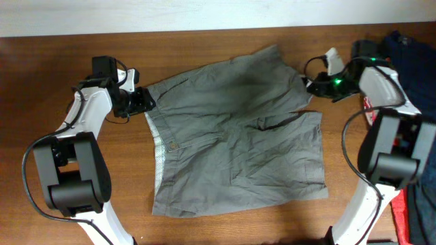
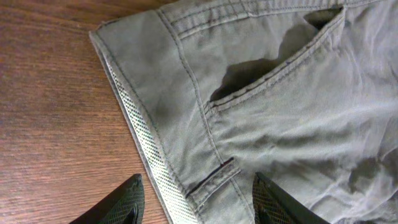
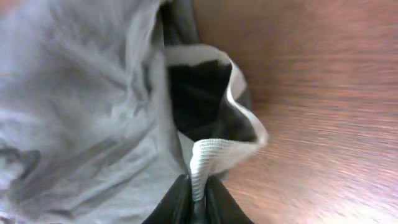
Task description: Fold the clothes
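The clothes, grey-olive shorts [image 1: 231,136], lie spread flat on the wooden table, waistband to the left and legs to the right. My left gripper [image 1: 144,101] is open at the waistband's upper left corner. In the left wrist view its fingers [image 2: 127,202] straddle the pale mesh waistband edge and a belt loop of the shorts [image 2: 280,93], without closing on them. My right gripper [image 1: 310,85] is at the far leg's hem. The right wrist view shows it [image 3: 198,193] shut on a pale ribbed fold of the hem [image 3: 208,152], with the leg opening lifted above the shorts [image 3: 81,93].
A navy garment [image 1: 412,54] is piled at the back right corner. Red fabric [image 1: 398,211] shows at the right edge behind the right arm. Bare wood [image 1: 225,228] lies in front of the shorts and to the left [image 2: 50,112].
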